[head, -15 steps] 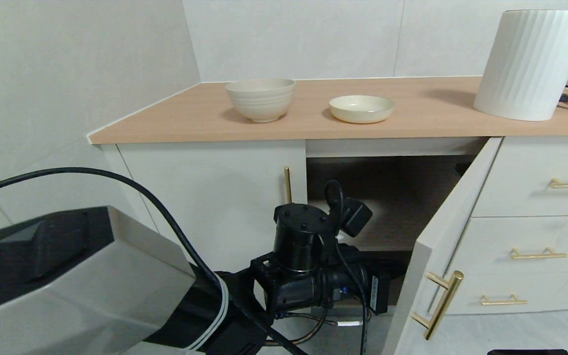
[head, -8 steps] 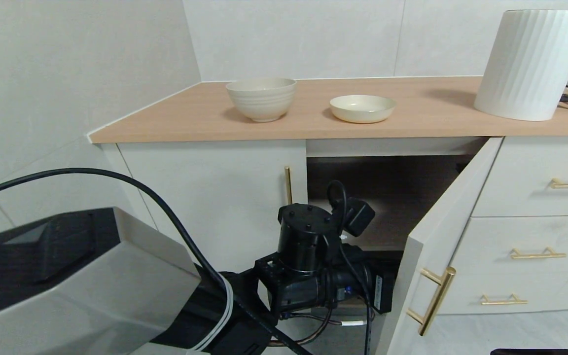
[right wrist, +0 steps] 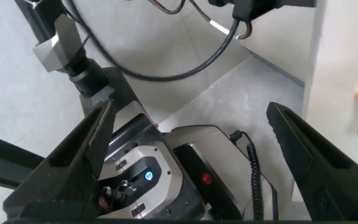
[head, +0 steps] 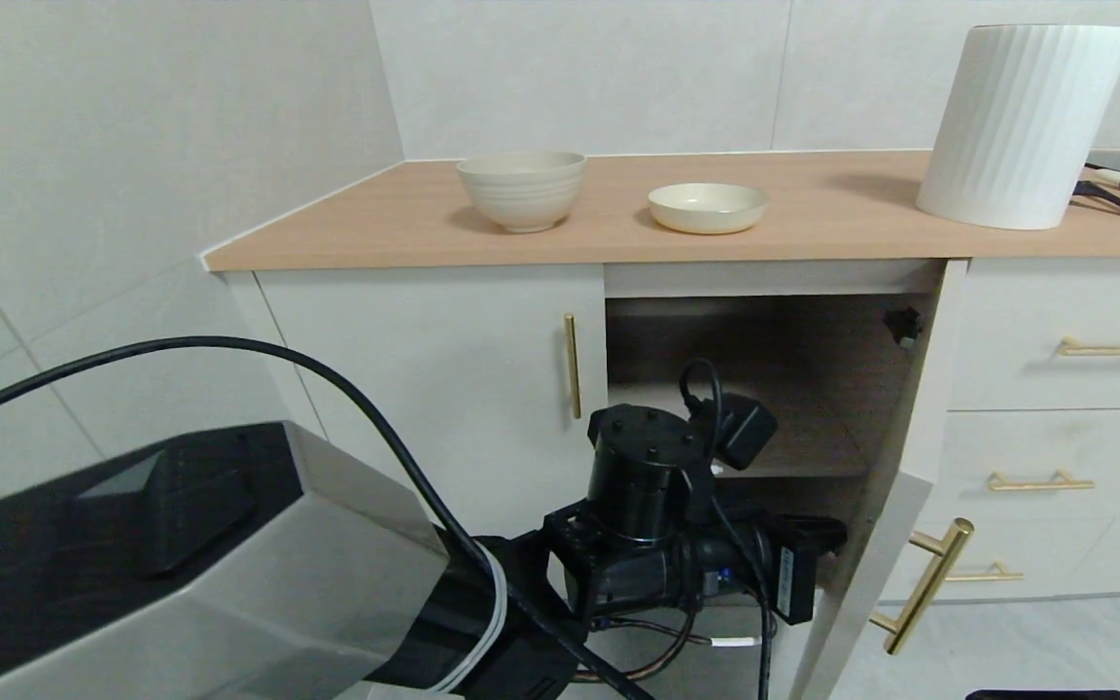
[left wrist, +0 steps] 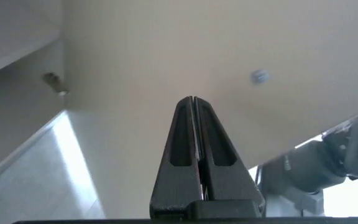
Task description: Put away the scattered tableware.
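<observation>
Wood countertop (head: 375, 228) with the tableware sitting out, cabinet door (head: 895, 506) underneath hanging open

Ribbed bowl (head: 521, 190) and shallow dish (head: 708, 207) sit apart on the counter, with the tall white container (head: 1022, 126) farther right. Left gripper (left wrist: 192, 102) is pinched closed on nothing, down low by the door. Right gripper (right wrist: 191, 118) is spread wide, empty.

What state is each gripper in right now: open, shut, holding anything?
Left gripper: jaws shut together, nothing between them.
Right gripper: jaws open wide, holding nothing.
</observation>
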